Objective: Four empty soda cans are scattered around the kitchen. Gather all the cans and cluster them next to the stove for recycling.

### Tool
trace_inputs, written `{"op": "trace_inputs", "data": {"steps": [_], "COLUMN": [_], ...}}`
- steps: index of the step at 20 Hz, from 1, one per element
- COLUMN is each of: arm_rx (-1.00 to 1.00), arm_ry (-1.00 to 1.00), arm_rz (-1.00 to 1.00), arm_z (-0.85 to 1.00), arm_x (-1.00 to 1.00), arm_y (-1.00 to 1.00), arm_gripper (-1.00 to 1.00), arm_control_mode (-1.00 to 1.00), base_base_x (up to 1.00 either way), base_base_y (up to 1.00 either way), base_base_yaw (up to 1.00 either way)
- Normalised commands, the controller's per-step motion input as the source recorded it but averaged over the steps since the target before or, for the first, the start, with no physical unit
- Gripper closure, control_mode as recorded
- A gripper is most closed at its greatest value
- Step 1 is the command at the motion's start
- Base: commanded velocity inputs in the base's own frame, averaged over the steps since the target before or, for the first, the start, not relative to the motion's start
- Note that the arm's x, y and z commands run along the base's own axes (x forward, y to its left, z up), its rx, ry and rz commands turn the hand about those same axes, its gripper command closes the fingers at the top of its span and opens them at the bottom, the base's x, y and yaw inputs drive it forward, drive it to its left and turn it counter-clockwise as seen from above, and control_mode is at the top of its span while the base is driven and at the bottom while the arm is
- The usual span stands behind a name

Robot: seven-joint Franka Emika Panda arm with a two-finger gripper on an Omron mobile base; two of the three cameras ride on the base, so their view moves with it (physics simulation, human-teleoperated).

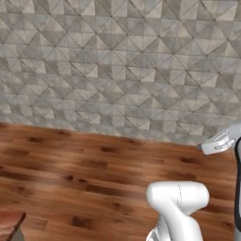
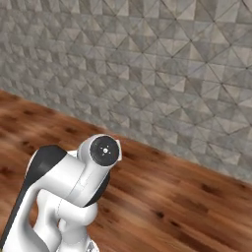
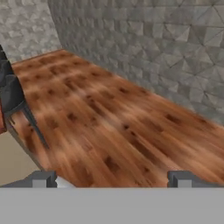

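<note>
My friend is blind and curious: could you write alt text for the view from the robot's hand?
A bare wooden floor runs to a grey tiled wall. The open gripper shows two dark fingertips low in the picture, holding nothing. A dark-legged piece of furniture stands at the left edge.

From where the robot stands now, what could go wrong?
1. The views show wooden floor and the grey tiled wall; driving straight ahead may run the base into that wall.
2. The gripper has its jaws open with nothing between them, so searching could waste time.
3. A dark chair-like frame stands at the hand view's left; the arm might catch it when swinging.
</note>
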Motion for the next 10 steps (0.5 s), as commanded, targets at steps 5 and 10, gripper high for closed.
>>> {"op": "trace_inputs", "data": {"steps": [5, 10], "arm_rx": [0.00, 0.00], "arm_ry": [0.00, 0.00], "arm_rz": [0.00, 0.00], "arm_z": [0.00, 0.00], "arm_x": [0.00, 0.00], "arm_y": [0.00, 0.00], "arm_gripper": [-1.00, -1.00], "arm_control_mode": [1.00, 1.00], "base_base_x": [0.12, 0.12], "base_base_y": [0.00, 0.00], "base_base_yaw": [0.50, 0.50]}}
